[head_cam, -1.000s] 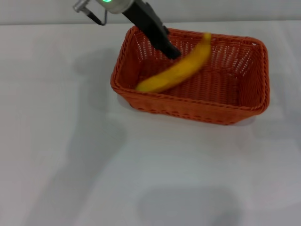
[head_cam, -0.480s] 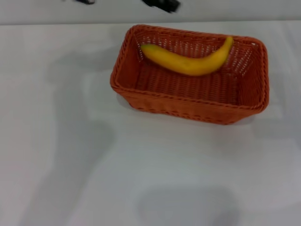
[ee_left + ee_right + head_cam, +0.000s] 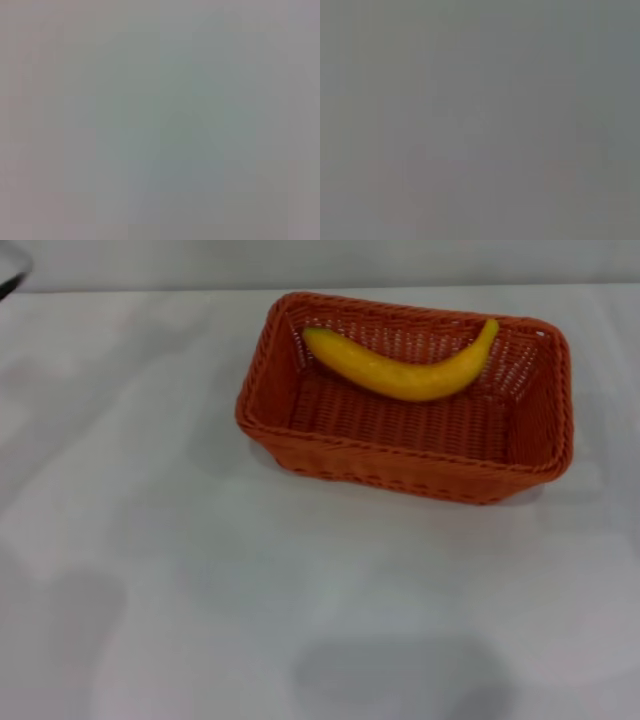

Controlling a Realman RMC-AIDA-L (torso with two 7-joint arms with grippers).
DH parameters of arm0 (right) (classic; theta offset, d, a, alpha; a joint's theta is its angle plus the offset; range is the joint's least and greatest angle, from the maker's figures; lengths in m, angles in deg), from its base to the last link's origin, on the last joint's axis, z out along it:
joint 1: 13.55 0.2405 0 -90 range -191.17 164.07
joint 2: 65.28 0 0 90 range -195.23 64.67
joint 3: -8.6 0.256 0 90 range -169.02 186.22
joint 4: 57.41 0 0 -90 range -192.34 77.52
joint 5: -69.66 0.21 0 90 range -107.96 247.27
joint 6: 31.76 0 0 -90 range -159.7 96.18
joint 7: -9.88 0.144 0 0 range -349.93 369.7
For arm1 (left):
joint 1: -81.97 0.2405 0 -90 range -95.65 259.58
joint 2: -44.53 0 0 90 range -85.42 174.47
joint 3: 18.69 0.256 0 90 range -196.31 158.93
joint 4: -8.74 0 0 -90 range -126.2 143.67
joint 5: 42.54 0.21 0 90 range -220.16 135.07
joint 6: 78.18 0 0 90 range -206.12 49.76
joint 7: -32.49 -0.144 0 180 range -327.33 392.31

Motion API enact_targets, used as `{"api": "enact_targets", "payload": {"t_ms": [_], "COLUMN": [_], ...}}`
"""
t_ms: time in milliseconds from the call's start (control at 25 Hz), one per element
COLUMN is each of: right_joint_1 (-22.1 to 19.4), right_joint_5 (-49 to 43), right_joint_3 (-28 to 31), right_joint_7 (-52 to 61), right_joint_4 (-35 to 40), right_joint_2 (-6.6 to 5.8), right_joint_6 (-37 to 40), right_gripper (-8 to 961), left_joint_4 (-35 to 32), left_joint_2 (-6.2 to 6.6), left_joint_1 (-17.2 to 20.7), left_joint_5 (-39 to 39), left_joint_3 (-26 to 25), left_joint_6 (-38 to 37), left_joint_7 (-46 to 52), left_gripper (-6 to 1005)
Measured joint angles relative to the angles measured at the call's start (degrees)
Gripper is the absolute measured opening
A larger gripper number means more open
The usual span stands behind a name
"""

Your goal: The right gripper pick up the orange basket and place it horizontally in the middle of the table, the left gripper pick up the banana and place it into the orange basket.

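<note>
Plain pale grey wall [image 3: 400, 260], running across the far background

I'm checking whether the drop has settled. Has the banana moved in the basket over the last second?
Yes. The banana swung from a diagonal onto the basket floor along its far wall.
</note>
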Motion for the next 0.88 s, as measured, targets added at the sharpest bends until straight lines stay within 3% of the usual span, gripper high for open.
{"api": "enact_targets", "payload": {"t_ms": [200, 240, 280, 560, 880], "right_joint_1": [-0.07, -0.12, -0.17, -0.5, -1.17], "right_joint_5": [0.0, 0.0, -0.01, -0.27, -0.73], "right_joint_3": [-0.05, -0.09, -0.1, -0.31, -0.73], "right_joint_7": [0.0, 0.0, 0.0, -0.33, -0.16], "right_joint_4": [0.08, 0.08, 0.08, 1.34, 1.99], "right_joint_2": [-0.05, -0.05, -0.06, -0.19, -0.15], "right_joint_6": [0.01, 0.04, 0.16, 1.63, 2.37], "right_gripper": [876, 876, 876, 876, 876], "left_joint_4": [-9.46, -9.46, -13.5, -20.72, -25.93], "left_joint_2": [-0.11, -0.11, -0.13, -0.38, -0.49], "left_joint_1": [13.2, 13.2, 18.56, 26.47, 29.02], "left_joint_5": [-20.22, -20.22, -25.53, -32.2, -32.59], "left_joint_3": [-0.06, -0.06, -0.06, -0.09, -0.18], "left_joint_6": [0.29, 0.29, 0.89, 0.52, 0.3], "left_joint_7": [-13.3, -13.3, -18.16, -27.03, -32.68], "left_gripper": [877, 876, 875, 869, 869]}}
